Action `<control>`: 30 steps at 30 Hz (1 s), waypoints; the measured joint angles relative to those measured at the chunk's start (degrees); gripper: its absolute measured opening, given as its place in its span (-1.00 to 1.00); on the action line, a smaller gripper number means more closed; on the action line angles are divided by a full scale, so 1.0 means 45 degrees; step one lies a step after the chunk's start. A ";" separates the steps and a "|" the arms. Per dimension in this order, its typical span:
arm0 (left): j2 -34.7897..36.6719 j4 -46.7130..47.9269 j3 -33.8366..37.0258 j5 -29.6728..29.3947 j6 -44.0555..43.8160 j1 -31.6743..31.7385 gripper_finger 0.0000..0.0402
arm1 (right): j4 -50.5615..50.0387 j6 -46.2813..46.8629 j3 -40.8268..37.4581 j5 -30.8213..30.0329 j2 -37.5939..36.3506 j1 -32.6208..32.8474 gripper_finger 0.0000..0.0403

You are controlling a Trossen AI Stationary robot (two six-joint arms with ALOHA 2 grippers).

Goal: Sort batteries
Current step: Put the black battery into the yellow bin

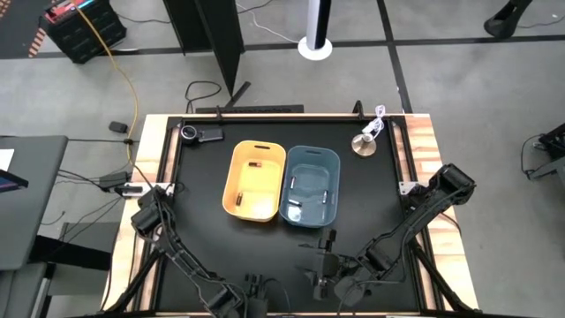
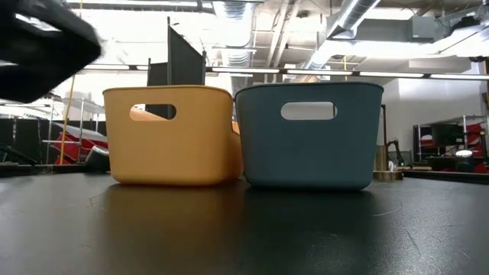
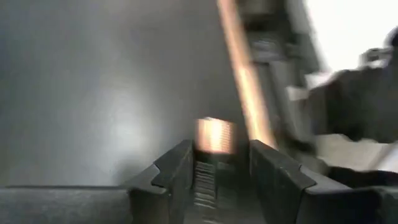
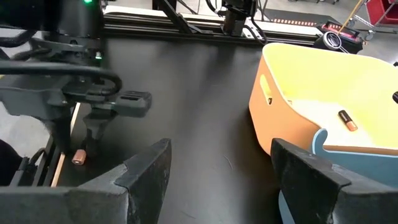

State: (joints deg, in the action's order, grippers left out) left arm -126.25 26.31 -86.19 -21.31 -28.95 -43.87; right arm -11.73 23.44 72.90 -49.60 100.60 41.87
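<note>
A yellow bin (image 1: 256, 181) and a blue bin (image 1: 309, 185) stand side by side mid-table. Dark batteries (image 1: 259, 164) lie in the yellow bin, and pale ones (image 1: 296, 205) lie in the blue one. One copper-ended battery (image 4: 78, 157) lies at the table's near edge by the wooden strip. My left gripper (image 4: 78, 140) hangs just above it, pointing down, open. In the left wrist view that battery (image 3: 214, 135) shows beyond the gap of the left gripper (image 3: 221, 162). My right gripper (image 4: 217, 180) waits open near the table's near edge (image 1: 327, 261), in front of the blue bin.
A black round-lensed gadget (image 1: 190, 133) sits at the far left corner. A metal disc with a white cord (image 1: 364, 144) sits at the far right. In the low view the bins (image 2: 244, 134) block the middle. Bare black table lies left and right of the bins.
</note>
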 joint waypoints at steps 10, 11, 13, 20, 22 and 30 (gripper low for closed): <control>0.0062 0.0538 0.0015 0.0203 0.0633 0.0976 -0.30 | 0.0000 0.0005 0.0000 0.0000 0.0000 0.0002 0.45; 0.0062 0.0552 0.0015 0.0356 0.0739 0.1038 -0.30 | 0.0000 0.0005 0.0000 0.0000 0.0000 0.0000 0.45; 0.0076 0.0623 0.0010 0.0622 0.0813 0.1190 -0.30 | 0.0000 0.0005 0.0000 0.0000 0.0000 0.0006 0.45; 0.0101 0.0829 -0.0005 0.1317 0.1290 0.1684 -0.30 | -0.0002 0.0003 0.0000 0.0000 0.0000 0.0005 0.45; 0.0106 0.0942 -0.0015 0.1459 0.1297 0.1801 -0.33 | -0.0005 0.0003 0.0000 0.0000 0.0000 0.0010 0.45; 0.0115 0.1204 -0.0015 0.1634 0.1331 0.1907 -0.55 | -0.0006 0.0000 0.0000 0.0000 0.0000 0.0010 0.45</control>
State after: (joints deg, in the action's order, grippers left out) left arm -125.73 31.73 -86.26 -13.96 -22.96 -35.29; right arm -11.75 23.44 72.90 -49.60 100.60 41.91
